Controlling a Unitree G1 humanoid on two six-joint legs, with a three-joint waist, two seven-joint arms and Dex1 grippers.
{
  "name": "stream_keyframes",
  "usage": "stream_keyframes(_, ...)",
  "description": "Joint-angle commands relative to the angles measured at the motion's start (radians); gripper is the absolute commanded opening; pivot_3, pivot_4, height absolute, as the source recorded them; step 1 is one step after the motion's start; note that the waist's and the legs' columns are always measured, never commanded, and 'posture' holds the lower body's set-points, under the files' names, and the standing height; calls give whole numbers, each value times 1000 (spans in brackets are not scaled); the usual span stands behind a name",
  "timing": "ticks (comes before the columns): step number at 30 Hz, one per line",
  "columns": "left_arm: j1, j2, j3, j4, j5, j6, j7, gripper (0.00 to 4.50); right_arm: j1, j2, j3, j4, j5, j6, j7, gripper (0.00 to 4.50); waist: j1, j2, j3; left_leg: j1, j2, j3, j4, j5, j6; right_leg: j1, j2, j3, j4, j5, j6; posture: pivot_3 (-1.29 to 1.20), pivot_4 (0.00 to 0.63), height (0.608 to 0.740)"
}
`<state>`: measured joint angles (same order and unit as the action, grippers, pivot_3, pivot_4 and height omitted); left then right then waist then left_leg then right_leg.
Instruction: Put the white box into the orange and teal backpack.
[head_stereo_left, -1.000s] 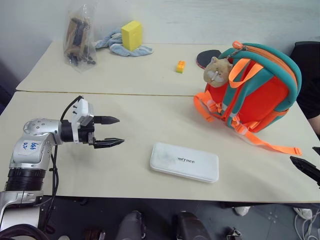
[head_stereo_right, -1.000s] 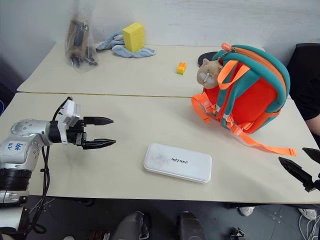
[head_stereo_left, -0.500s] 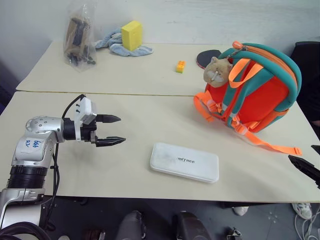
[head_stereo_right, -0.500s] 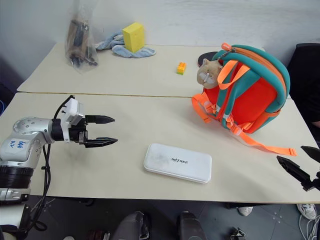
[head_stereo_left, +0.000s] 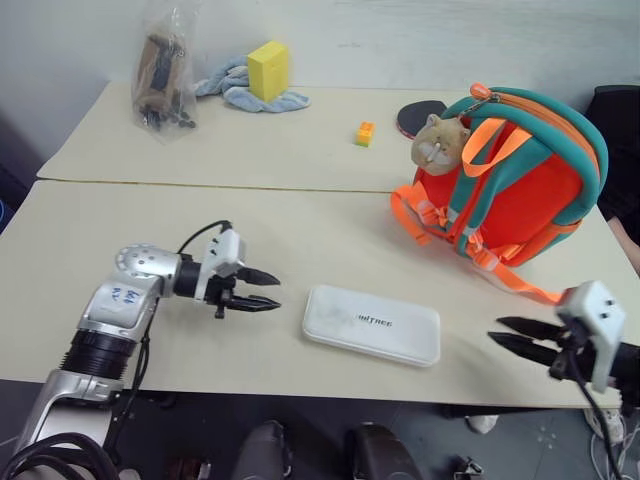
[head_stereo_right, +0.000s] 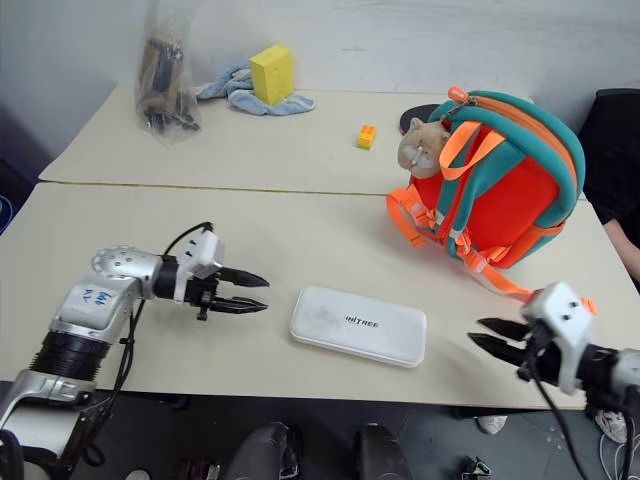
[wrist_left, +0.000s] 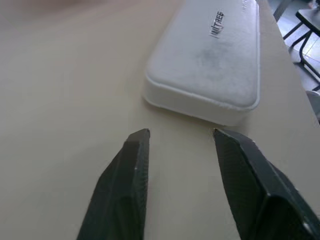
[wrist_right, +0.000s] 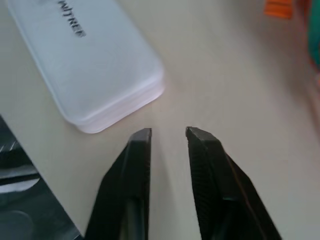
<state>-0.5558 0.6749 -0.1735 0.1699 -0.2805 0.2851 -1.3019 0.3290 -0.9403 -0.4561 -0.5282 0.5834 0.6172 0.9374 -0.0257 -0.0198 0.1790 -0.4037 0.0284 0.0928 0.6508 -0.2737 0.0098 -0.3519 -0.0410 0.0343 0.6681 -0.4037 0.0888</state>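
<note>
Between left tool (head_stereo_left: 268, 289) and right tool (head_stereo_left: 506, 333), both slightly parted, empty: white box (head_stereo_left: 371, 323), seemingly untouched.

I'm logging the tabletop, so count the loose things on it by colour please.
Yellow: 1, sponge block
White: 1, white box
Orange: 2, orange and teal backpack, small brick
Blue: 1, cloth
Clear: 1, plastic bag
Dark: 1, round pad
Total: 7
</note>
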Motion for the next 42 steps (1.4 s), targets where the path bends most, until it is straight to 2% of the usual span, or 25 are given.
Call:
stream_keyframes(1, -24, -25, -32, -21, 22, -11, -1, 844, -49, -24, 86, 0, -32, -23, 22, 0, 0, 0, 0, 0, 0, 0, 0, 0, 0, 0, 0, 0, 0, 0, 0, 0, 150, 740)
stream_keyframes(3, -26, -33, -40, -24, 28, -9, -3, 192, -68, -26, 117, 11, -51, -27, 23, 0, 0, 0, 0, 0, 0, 0, 0, 0, 0, 0, 0, 0, 1, 0, 0, 0, 150, 740)
stream_keyframes(4, -26, -36, -44, -28, 31, -8, -4, 22, -78, -25, 133, 17, -65, -32, 21, 0, -1, 0, 0, 0, 0, 0, 0, 0, 0, 0, 0, 0, 1, 0, 0, 0, 150, 740)
stream_keyframes(16, 7, -52, -54, -112, 23, 59, 19, 22, -229, 29, 295, 120, -173, -59, -40, 0, -1, 0, 0, 0, 0, 0, 2, 0, 0, 0, 0, 0, 2, 0, 0, 0, 150, 740)
stream_keyframes(22, 38, -67, -70, -125, 50, 40, 48, 22, -305, 88, 278, 167, -119, -21, -47, 0, -1, 0, 0, 0, 0, 0, 2, 0, 0, 0, 0, 0, 3, 0, 0, 0, 150, 740)
stream_keyframes(30, 22, -33, -30, -43, 76, 55, 91, 22, -283, 50, 238, 194, -147, -56, -7, 0, -1, 0, 0, 0, 0, -1, 2, 0, 0, 0, 0, 0, 3, 0, 0, 0, 150, 740)
stream_keyframes(34, 10, -11, -30, -57, 3, 279, 52, 839, -247, 31, 240, 180, -165, -84, 11, 0, -1, 0, 0, 0, 0, -1, 2, 0, 0, 0, 0, 0, 3, 0, 0, 0, 150, 740)
stream_keyframes(42, -121, -29, -64, -52, -146, 847, 51, 3243, -221, 72, 283, 186, -184, -113, 1, 0, -1, 0, 0, 0, 0, -1, 3, 0, 0, 0, 0, -1, 4, 0, 0, 0, 150, 740)
